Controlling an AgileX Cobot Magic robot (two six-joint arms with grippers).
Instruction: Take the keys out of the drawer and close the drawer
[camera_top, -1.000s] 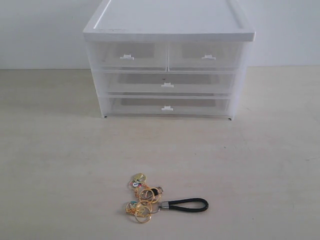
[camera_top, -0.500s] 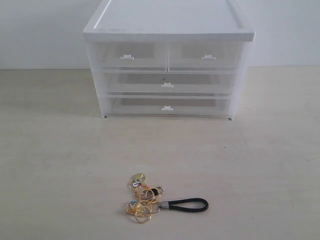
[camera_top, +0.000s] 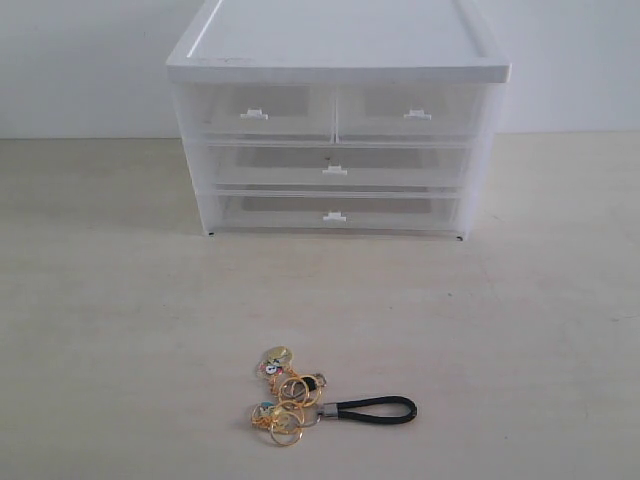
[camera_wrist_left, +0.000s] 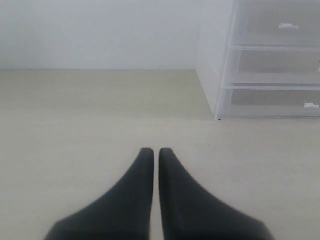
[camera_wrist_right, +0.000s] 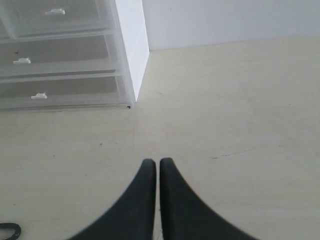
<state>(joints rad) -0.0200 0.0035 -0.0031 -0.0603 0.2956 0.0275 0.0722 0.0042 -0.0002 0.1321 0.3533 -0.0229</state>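
Lying before the pushed-in drawer (camera_top: 335, 212) are the keys (camera_top: 300, 400); left hand (camera_wrist_left: 151, 150) and right hand (camera_wrist_right: 157, 161) pinch together, empty.

Plain pale grey-white wall (camera_top: 80, 60) behind; matte beige wood-grain worktop (camera_top: 120, 330) meets it at a straight edge. Soft, even light.

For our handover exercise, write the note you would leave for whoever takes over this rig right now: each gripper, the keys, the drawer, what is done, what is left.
Left gripper: jaws shut, empty, over the table.
Right gripper: jaws shut, empty, clear of the cabinet.
Keys: lying on the table in front of the cabinet, strap pointing right in the exterior view.
Drawer: lowest tier, flush with the cabinet front, closed.
Done: keys out, drawer shut.
Left: nothing appears to remain.
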